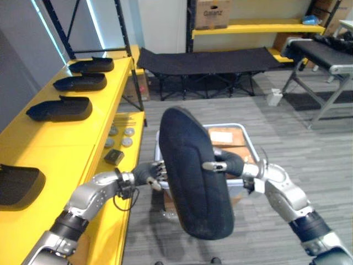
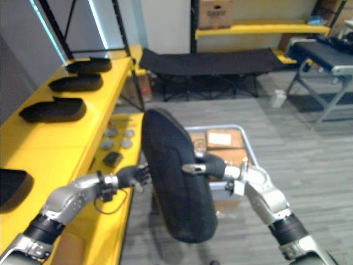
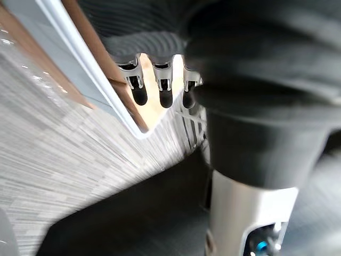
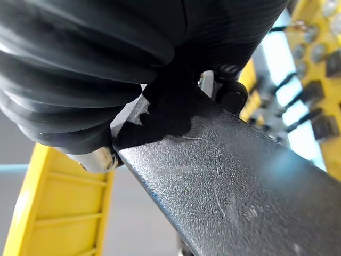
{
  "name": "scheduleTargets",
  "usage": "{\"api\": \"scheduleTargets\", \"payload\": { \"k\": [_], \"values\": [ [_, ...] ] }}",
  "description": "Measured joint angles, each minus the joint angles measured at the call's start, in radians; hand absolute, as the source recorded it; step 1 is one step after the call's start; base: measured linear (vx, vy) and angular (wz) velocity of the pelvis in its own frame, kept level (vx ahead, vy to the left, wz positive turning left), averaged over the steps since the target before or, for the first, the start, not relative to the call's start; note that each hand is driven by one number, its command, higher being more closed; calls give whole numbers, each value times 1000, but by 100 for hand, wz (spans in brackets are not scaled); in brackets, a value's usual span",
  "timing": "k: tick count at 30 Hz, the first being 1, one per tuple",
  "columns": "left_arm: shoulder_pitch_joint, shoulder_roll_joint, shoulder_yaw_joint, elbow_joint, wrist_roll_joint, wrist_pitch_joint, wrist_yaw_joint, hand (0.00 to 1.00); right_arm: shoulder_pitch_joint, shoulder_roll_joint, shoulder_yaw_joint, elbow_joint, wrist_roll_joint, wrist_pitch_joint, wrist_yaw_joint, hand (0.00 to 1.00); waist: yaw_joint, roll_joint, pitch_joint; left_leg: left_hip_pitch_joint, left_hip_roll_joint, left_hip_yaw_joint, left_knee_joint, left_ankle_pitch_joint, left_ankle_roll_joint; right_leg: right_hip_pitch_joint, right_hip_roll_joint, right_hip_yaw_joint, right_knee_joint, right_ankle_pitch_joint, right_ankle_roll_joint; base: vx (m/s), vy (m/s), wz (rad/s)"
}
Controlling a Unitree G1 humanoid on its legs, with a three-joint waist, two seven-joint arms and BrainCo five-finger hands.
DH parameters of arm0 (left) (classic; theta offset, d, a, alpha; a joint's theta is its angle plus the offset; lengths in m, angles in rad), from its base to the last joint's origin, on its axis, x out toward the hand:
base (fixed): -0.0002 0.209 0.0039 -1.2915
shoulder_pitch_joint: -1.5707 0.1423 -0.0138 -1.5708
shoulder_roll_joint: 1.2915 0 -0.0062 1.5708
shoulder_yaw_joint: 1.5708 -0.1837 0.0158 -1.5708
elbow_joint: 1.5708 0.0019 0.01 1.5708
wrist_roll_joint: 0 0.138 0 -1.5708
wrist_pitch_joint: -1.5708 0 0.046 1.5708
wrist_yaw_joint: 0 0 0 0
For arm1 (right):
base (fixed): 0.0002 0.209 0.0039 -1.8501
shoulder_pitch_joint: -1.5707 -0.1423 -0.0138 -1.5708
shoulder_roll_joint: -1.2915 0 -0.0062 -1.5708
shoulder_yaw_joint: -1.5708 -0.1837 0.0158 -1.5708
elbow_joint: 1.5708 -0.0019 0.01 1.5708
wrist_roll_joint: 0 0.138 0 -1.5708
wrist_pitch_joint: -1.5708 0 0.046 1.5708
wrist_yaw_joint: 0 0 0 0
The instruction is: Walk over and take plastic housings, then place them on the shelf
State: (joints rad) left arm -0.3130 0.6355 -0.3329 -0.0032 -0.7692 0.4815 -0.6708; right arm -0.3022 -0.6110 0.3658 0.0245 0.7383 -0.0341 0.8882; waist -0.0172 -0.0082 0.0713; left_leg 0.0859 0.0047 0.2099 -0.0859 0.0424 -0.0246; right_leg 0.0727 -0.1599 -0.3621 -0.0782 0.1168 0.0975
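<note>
Held upright at lower centre, the large black oval plastic housing is pinched along its right edge by the right robot hand and approached by the left robot hand, fingers straight, likely to carry it to the yellow shelf at left, where similar housings lie.

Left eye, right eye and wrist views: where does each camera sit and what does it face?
Left eye view: head, down at housing between left hand and right hand.
Right eye view: beside it, same scene.
Left wrist view: along its fingers toward cart rim.
Right wrist view: past its hand, against the housing, shared with both eyes.
</note>
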Motion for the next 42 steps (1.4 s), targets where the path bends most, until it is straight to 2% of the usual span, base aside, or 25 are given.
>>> {"api": "scheduleTargets", "payload": {
  "k": [2,8,14,15,20,25,28,29,32,39,42],
  "values": [
    [-2,-3,-5,-32,-12,-2,0,0,-21,6,19,29,-8,-6,-15,100,-2,0,0,-1,0,-4,0,2,-1,1,0,-6,0,0,0,-17,-5,7],
    [-5,-1,-17,-49,-12,-1,1,0,-51,37,28,58,-10,-72,-47,100,-2,2,-1,-3,0,-10,-1,7,-1,1,-1,-18,0,-4,-5,-11,-4,3],
    [-38,29,-60,-51,5,21,-5,0,-71,43,65,96,-18,-113,-62,100,-2,-2,-19,-13,0,-17,-1,10,0,-2,-9,-25,-1,-3,-4,1,6,3],
    [-49,37,-76,-51,23,23,-11,100,-84,43,78,111,-19,-117,-62,100,-3,-3,-20,-15,0,-23,-1,12,1,-1,-10,-30,-2,-3,-4,0,2,11],
    [-52,65,-104,-49,34,44,-58,100,-122,49,119,150,-26,-117,-86,100,-1,-16,-29,-17,1,-37,-1,15,1,2,-8,-43,-9,0,-5,-9,-4,8],
    [-54,68,-123,-48,32,42,-58,100,-140,65,127,179,-44,-117,-94,100,0,-21,-32,-17,0,-37,-1,16,2,5,-10,-42,-9,3,-4,0,0,0],
    [-55,63,-123,-48,28,-17,-34,100,-144,72,125,180,-45,-150,-139,100,-2,-21,-32,-17,0,-37,-1,18,2,5,-9,-42,-9,5,-6,0,0,0],
    [-61,63,-123,-48,28,-56,-15,100,-146,75,117,180,-46,-173,-161,100,-2,-21,-32,-17,1,-36,-1,19,2,5,-9,-42,-9,6,-7,0,0,0],
    [-92,60,-119,-51,-13,-96,2,100,-164,92,78,180,-69,-217,-198,100,-5,-21,-32,-16,-1,-33,4,23,3,3,-9,-40,0,10,-7,0,0,0],
    [-133,53,-84,-97,-18,-123,86,100,-195,124,11,178,-153,-301,-286,100,-23,-21,-32,-14,-2,-9,2,26,4,-7,-11,-23,-8,7,-16,-36,7,-7],
    [-133,45,-69,-117,39,-174,121,100,-195,125,-14,163,-192,-340,-315,100,-29,-21,-32,-15,-1,-6,-1,25,3,-12,-11,-19,-9,5,-13,-25,0,-9]
  ]
}}
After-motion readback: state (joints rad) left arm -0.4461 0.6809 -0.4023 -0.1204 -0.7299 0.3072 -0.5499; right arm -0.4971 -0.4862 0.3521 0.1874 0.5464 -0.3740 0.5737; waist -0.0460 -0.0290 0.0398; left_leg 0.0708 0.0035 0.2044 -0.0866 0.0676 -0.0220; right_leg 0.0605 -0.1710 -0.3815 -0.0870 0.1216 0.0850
